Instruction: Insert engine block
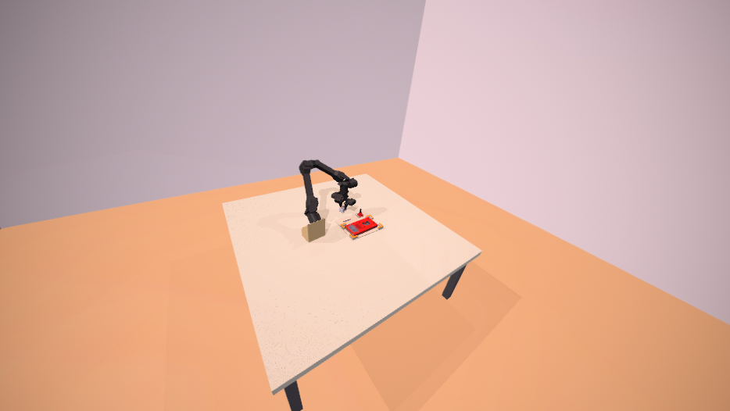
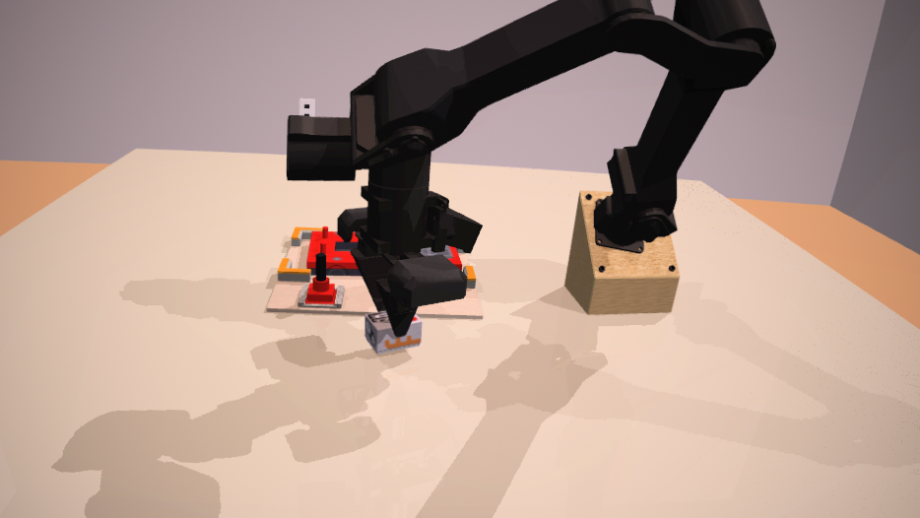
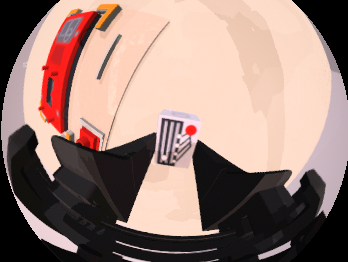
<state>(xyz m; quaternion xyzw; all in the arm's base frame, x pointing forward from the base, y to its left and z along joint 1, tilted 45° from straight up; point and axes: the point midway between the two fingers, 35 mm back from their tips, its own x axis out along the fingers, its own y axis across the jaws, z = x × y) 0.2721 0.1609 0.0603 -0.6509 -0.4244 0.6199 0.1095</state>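
Observation:
The engine block [image 1: 341, 209] [image 2: 386, 343] [image 3: 177, 131] is a small light-grey box. Its top has black stripes and a red dot, and one side has orange marks. My gripper [image 2: 390, 323] [image 3: 175, 140] is shut on it, one finger on each side, and holds it just above the table, in front of the base board in the exterior view. The red car body [image 1: 359, 227] [image 2: 351, 259] [image 3: 58, 53] lies on the board, partly hidden by the arm in that view. A dark opening [image 2: 345, 245] [image 3: 50, 91] shows in it. The rib and the block's slot side cannot be made out.
A red part with a black upright stick [image 1: 359, 215] [image 2: 320, 292] stands at the near edge of the pale board [image 2: 290, 304] [image 3: 120, 75]. Orange-and-grey corner pieces [image 2: 295, 271] [image 3: 108, 16] surround the car body, and red pegs rise from it. The arm's wooden base block [image 1: 313, 230] [image 2: 633, 295] stands beside the board.

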